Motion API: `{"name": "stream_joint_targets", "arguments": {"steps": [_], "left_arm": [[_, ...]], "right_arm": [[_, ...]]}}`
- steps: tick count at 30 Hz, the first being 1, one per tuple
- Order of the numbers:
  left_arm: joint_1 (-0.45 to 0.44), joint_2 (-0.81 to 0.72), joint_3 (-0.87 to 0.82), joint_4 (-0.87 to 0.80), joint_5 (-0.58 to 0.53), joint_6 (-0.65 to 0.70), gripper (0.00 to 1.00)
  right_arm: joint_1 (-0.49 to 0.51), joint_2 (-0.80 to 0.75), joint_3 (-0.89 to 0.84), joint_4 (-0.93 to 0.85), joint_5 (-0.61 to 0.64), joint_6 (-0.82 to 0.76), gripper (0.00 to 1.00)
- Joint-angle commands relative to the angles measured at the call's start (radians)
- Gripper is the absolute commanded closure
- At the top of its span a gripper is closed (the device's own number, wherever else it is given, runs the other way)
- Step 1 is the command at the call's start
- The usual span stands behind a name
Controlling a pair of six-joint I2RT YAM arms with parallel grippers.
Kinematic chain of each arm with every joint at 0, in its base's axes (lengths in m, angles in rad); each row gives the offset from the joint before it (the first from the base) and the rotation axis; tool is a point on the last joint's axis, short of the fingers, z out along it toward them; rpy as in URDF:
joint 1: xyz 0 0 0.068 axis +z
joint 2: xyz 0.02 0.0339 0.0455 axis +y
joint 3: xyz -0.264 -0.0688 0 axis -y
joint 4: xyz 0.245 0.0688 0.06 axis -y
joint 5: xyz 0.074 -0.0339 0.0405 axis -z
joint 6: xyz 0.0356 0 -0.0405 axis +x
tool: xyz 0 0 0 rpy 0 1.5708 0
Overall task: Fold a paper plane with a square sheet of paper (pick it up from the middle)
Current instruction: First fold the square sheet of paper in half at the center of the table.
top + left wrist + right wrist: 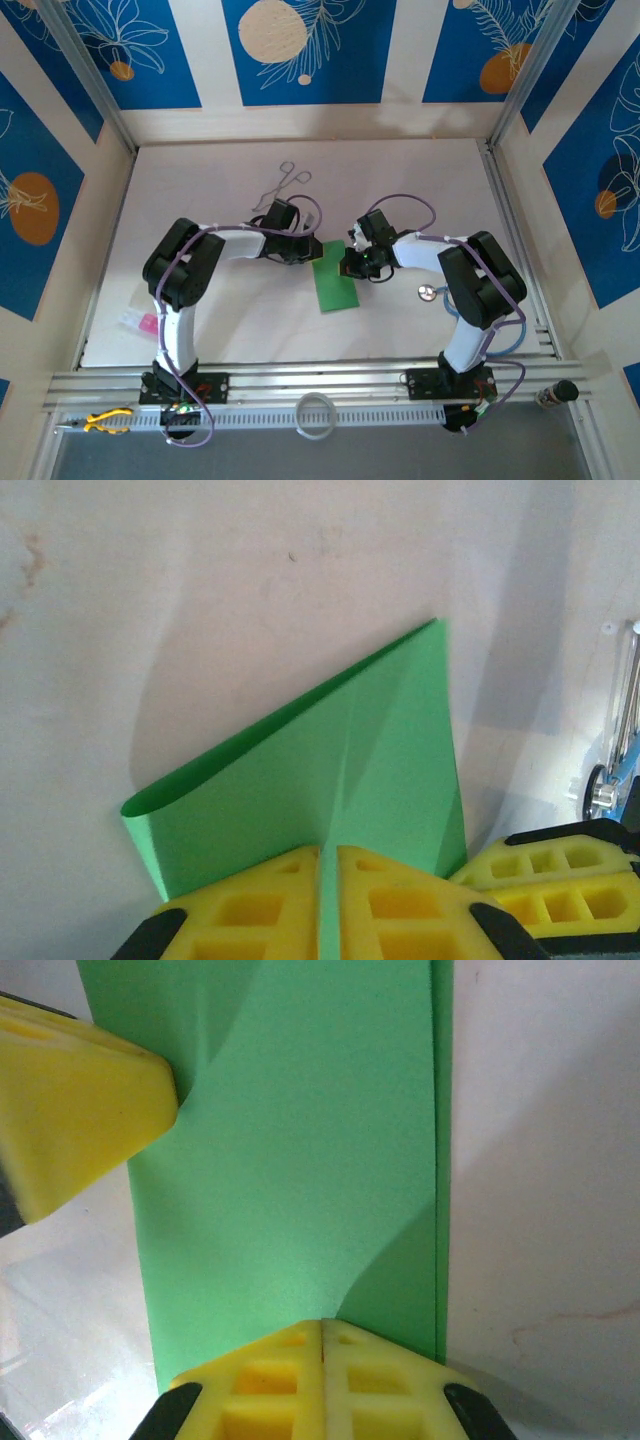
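Top view: green sheet of paper (335, 285) lies folded into a narrow strip on the white tabletop (420, 200), mid-table between the two arms. Left pincer (303, 250) is at the strip's far left corner, right pincer (350, 262) at its right edge, and both touch the paper. Metal forceps (285, 182) lie farther back, well apart from the paper. Small pink item (148, 322) is near the left arm's base.

Left wrist view: left pincer (328, 865) is slightly open over the paper (370, 750), with a thin green edge visible in the slit between its yellow fingers (250, 910). The paper rises from the fingertips, with a centre crease and a rolled, unflattened fold on the left. The right pincer's yellow finger (545, 870) is just beside the paper's lower right corner.

Right wrist view: right pincer (322, 1345) is pressed together, with its tips at the near edge of the green strip (300, 1160). Cannot tell whether any paper is caught between them. Doubled layer edge runs along the strip's right side. The left pincer's yellow finger (80, 1110) touches the strip's left edge. Bare tabletop (550, 1160) is to the right.
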Motion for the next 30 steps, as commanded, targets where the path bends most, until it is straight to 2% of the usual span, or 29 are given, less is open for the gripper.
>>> {"name": "stream_joint_targets", "arguments": {"steps": [1,8,19,30], "left_arm": [[0.006,0.024,0.021,-0.071,-0.018,0.027,0.86],[0.017,0.027,0.09,-0.106,-0.002,0.033,0.86],[0.044,0.093,0.096,-0.151,-0.049,0.057,0.86],[0.087,0.101,0.127,-0.18,-0.074,-0.015,0.86]], "right_arm": [[0.0,0.039,-0.023,-0.118,0.068,-0.015,1.0],[0.0,0.042,-0.02,-0.12,0.067,-0.017,1.0],[0.0,0.042,-0.022,-0.12,0.069,-0.018,1.0],[0.0,0.041,-0.027,-0.124,0.073,-0.021,1.0]]}}
